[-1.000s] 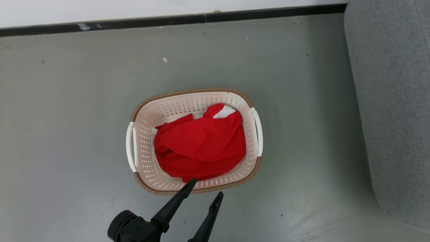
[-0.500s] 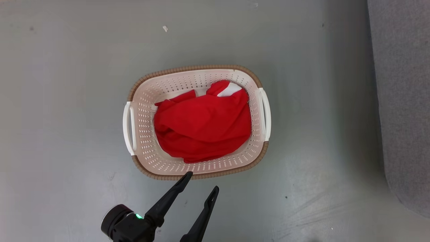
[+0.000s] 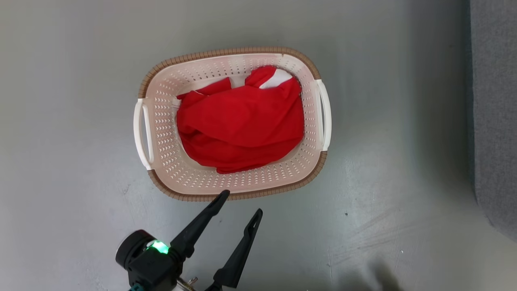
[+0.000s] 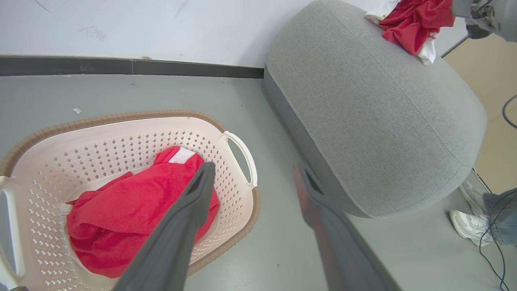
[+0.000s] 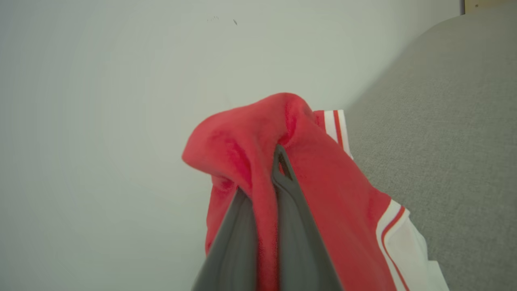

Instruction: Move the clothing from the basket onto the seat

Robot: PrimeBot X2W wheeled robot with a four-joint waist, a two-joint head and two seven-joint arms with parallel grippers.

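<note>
The bright red soft garment (image 3: 240, 125) lies crumpled in the bottom of the oval cream perforated plastic basket (image 3: 161, 133) on the grey floor (image 3: 60, 161). Its heap spreads along the basket's long axis, crosswise to the left gripper (image 3: 241, 202). That is the nearer arm, its two dark fingers spread wide and empty at the near brown rim, with the cloth straight ahead and below. A red garment with white stripes (image 5: 323, 194) is pinched in the closed right gripper (image 5: 278, 165) at the large grey fabric sofa (image 4: 375, 121), to the basket's right, making two garments, one basket, one sofa and two grippers.
</note>
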